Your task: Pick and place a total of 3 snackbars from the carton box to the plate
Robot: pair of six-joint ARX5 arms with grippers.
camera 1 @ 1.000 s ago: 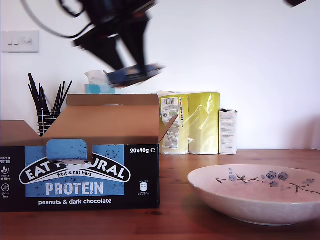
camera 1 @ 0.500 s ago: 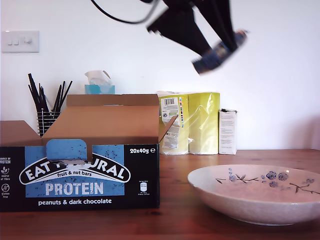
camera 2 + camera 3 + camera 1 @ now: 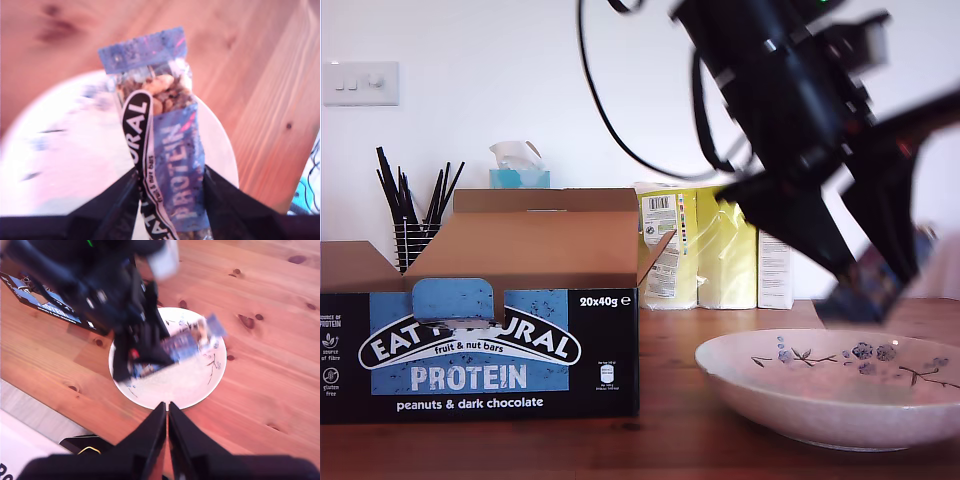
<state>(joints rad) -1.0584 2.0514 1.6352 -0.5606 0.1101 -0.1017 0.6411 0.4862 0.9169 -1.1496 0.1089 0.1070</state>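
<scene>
The robot's first gripper (image 3: 865,285) is clamped on 1 snackbar (image 3: 167,145), jaws pinching its long edges, and holds it in the air above the plate (image 3: 800,405), toward the exterior view's right. The bar's far end sticks out past the fingertips, its blue wrapper reading "PROTEIN". The second gripper (image 3: 167,412) hangs high over the wooden table (image 3: 270,315), its jaws pressed together with nothing between them, looking down on the plate and the first arm. The carton box (image 3: 480,330) stands open at the exterior view's left, well apart from the plate.
</scene>
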